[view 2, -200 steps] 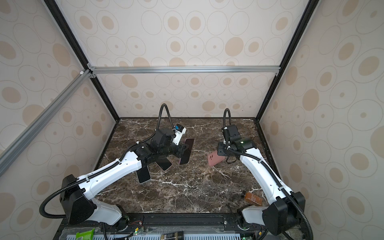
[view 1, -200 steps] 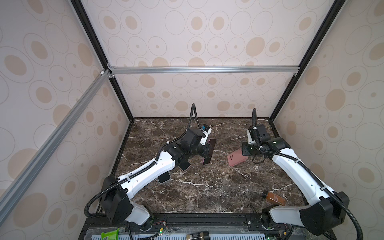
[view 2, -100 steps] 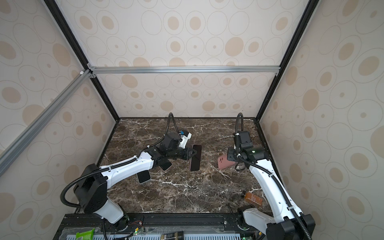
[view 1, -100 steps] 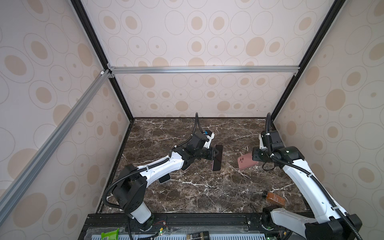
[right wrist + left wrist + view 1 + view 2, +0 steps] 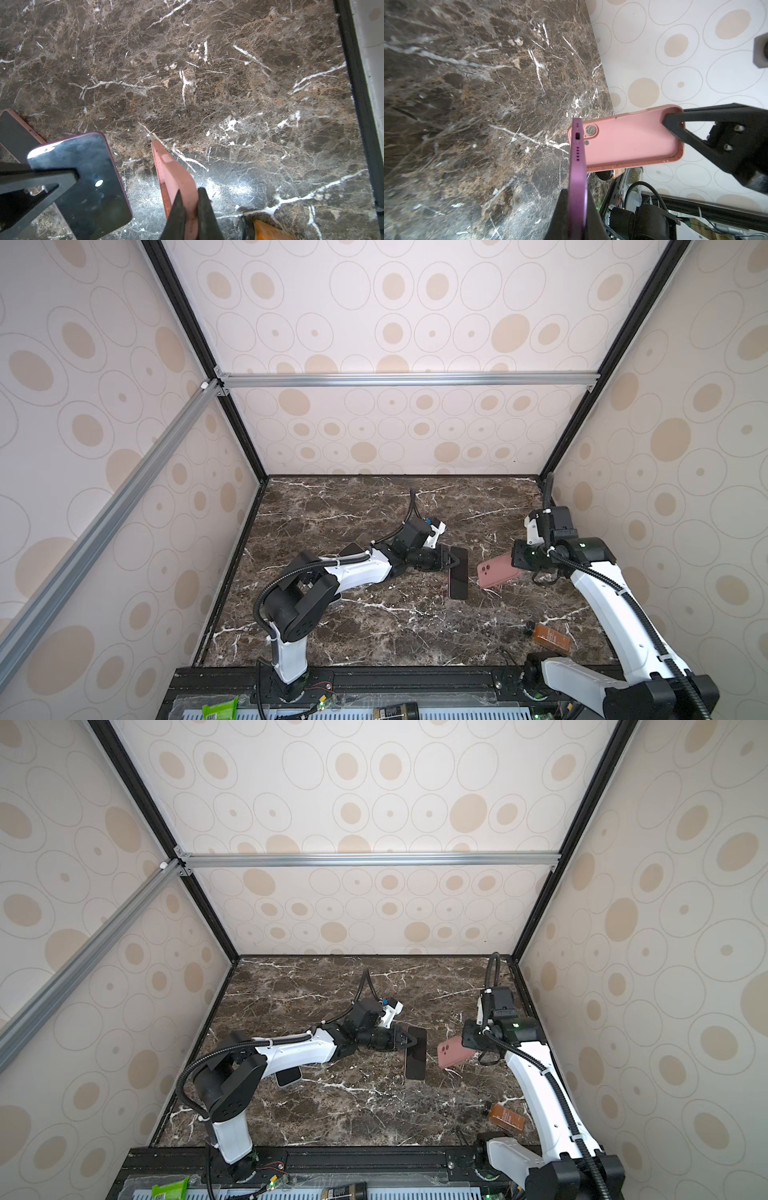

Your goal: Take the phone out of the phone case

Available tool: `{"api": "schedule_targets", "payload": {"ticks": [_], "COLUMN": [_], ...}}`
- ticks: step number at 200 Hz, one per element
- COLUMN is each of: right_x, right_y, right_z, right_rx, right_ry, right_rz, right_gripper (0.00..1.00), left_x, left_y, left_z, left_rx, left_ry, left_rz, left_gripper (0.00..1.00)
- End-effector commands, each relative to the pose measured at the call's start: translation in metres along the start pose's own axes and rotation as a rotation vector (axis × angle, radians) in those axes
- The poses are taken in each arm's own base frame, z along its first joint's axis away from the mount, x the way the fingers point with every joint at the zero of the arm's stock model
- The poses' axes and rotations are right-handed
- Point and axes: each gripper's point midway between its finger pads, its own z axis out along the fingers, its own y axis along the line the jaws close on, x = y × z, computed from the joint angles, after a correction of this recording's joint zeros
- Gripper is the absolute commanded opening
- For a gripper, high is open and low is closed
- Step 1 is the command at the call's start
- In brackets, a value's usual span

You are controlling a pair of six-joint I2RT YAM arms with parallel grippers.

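The phone (image 5: 458, 572) (image 5: 415, 1052), with a dark screen and purple rim, is out of the case and held at one end by my left gripper (image 5: 451, 562) (image 5: 409, 1042), which is shut on it. In the left wrist view the phone's purple edge (image 5: 578, 176) runs out from between the left gripper (image 5: 576, 189) fingers. The empty pink phone case (image 5: 498, 576) (image 5: 455, 1056) (image 5: 629, 141) hangs a short gap to its right. My right gripper (image 5: 519, 568) (image 5: 471, 1048) (image 5: 190, 191) is shut on the case's wall (image 5: 176, 176). The phone (image 5: 83, 176) shows beside it.
An amber bottle (image 5: 550, 637) (image 5: 505, 1118) (image 5: 270, 230) lies near the right arm's base. A dark-screened phone with a light rim (image 5: 289, 1077) lies on the marble under the left arm, and a dark slab with a pink edge (image 5: 14, 133) lies behind the left gripper. Walls enclose three sides.
Both grippers have moved to the right, carrying the phone and the case. The left arm has stretched out lower over the table. Both grips are unchanged.
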Motion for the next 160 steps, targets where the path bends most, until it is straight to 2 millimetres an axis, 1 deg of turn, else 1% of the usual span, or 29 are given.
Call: {"api": "schedule_targets", "payload": {"ticks": [1,8,13,25,41,80,106,160], "right_x": [0.013,0.015,0.017,0.02,0.024,0.033,0.033,0.037], "right_y": [0.007,0.007,0.007,0.004,0.0,0.003,0.004,0.008], "right_z": [-0.002,-0.002,-0.001,0.0,0.002,0.011,0.014,0.03], "right_rx": [-0.05,-0.052,-0.053,-0.043,-0.019,-0.048,-0.062,-0.09], "right_ry": [0.046,0.055,0.063,0.069,0.071,0.091,0.075,0.096], "right_rz": [-0.039,-0.042,-0.042,-0.038,-0.025,0.002,0.011,0.024], "right_gripper": [0.0,0.0,0.0,0.0,0.0,0.0,0.0,0.0], "left_x": [-0.007,-0.006,-0.001,0.003,0.006,0.008,0.009,0.015], "left_y": [-0.024,-0.02,-0.012,-0.003,0.004,0.01,0.017,0.03], "left_z": [0.004,0.007,0.009,0.012,0.014,0.018,0.021,0.029], "left_rx": [0.094,0.086,0.057,0.036,0.022,0.018,-0.002,-0.03], "left_ry": [0.011,0.016,0.035,0.043,0.047,0.048,0.052,0.074], "left_rz": [-0.029,-0.032,-0.051,-0.068,-0.081,-0.106,-0.116,-0.127], "left_gripper": [0.0,0.0,0.0,0.0,0.0,0.0,0.0,0.0]}}
